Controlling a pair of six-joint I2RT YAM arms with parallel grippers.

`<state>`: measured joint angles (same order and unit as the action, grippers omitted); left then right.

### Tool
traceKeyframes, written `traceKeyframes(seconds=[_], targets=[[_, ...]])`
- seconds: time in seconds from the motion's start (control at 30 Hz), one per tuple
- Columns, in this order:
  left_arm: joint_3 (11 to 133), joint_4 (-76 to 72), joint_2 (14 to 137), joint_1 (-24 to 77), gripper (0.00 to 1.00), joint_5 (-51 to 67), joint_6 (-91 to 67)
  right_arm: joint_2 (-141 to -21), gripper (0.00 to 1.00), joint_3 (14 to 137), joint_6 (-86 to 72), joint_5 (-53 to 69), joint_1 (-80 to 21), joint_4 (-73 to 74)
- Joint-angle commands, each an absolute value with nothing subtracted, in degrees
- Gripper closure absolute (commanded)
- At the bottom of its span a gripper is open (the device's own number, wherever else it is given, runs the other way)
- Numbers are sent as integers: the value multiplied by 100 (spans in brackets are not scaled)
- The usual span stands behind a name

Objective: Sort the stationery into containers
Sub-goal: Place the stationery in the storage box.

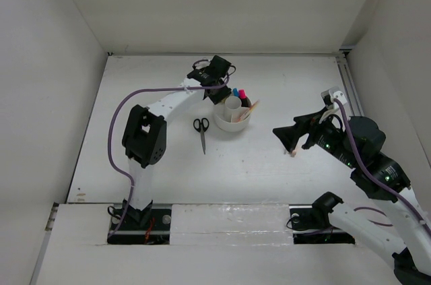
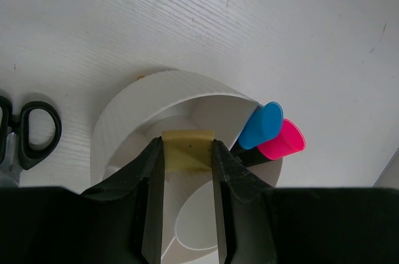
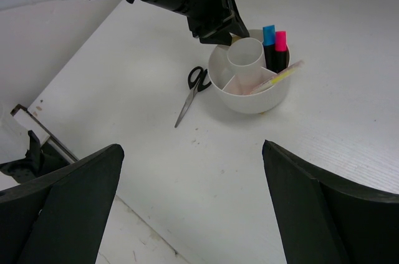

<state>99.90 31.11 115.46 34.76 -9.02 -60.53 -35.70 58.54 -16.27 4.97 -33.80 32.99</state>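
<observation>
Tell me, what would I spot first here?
The left arm's jaws pinch a tan eraser right above the white organiser. Bright blue and pink highlighters poke up from it, and black scissors lie flat just to its left.

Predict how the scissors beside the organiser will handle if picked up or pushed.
The scissors lie flat and closed, so they likely won't roll and would probably slide if pushed on the smooth table. The thin, low blades look hard to pinch, so the looped handles seem the better grip. Held there, the long blade end may swing.
</observation>
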Motion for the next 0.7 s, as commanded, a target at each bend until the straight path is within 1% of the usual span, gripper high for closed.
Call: traceKeyframes(seconds=[0.0,0.3,0.43,0.6,0.63,0.67], targets=[[10160,3094,11461,3463,100,-879,-5994,-3499,1,5950,-1652,571,-3349,3085],[10212,3032,11461,3463,100,-932,-5994,-3551,1,5897,-1652,624,-3349,3032],[10213,3085,11461,3463,94,-932,-5994,-3551,1,5897,-1652,624,-3349,3032],[10213,3085,11461,3463,81,-879,-5933,-3551,1,5897,-1652,676,-3349,2979],[10213,3085,11461,3463,81,-879,-5933,-3551,1,5897,-1652,677,-3349,2979],[10213,3085,11461,3463,79,-879,-5933,-3603,1,5897,-1652,677,-3349,2979]])
